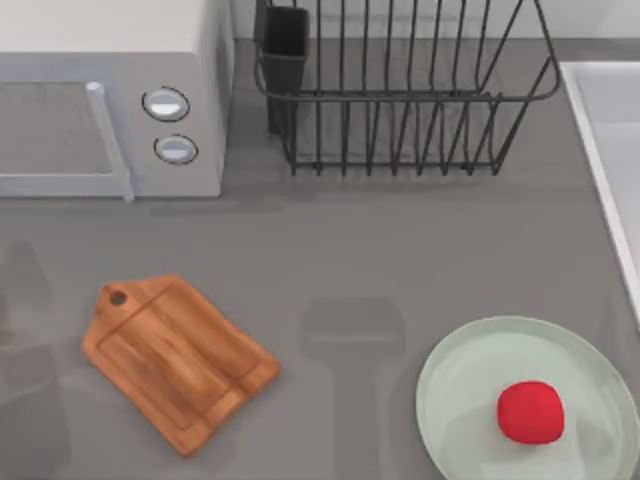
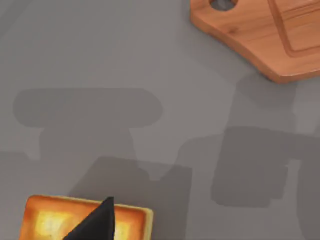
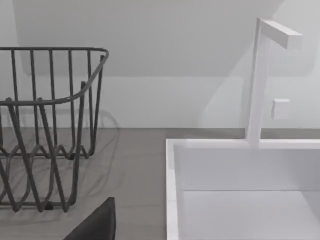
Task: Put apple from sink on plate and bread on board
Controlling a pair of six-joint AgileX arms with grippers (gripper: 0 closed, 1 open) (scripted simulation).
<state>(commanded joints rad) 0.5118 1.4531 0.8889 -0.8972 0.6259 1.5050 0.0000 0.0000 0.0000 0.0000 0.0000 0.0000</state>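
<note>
Since the apple (image 1: 531, 411) already sits on the plate (image 1: 455, 372) at the lower right of the top view, I log the first half as done; the bread step is in hand. The board (image 1: 175, 360) lies bare at lower left of that view, handle end toward the upper left. In the left wrist view the bread (image 2: 50, 220) lies flat on the counter (image 2: 150, 60) at the lower left of the frame, with one dark fingertip of my left gripper (image 2: 97, 222) over its top (I cannot tell the jaws' state from this sliver). The board's handle corner shows at upper right, well apart from the slice. My right gripper (image 3: 95, 222) faces the sink (image 3: 172, 150) and dish rack (image 3: 45, 130); its jaws I cannot tell either. Next move, as I judge it: secure the slice by its sides, then carry it across to the board.
</note>
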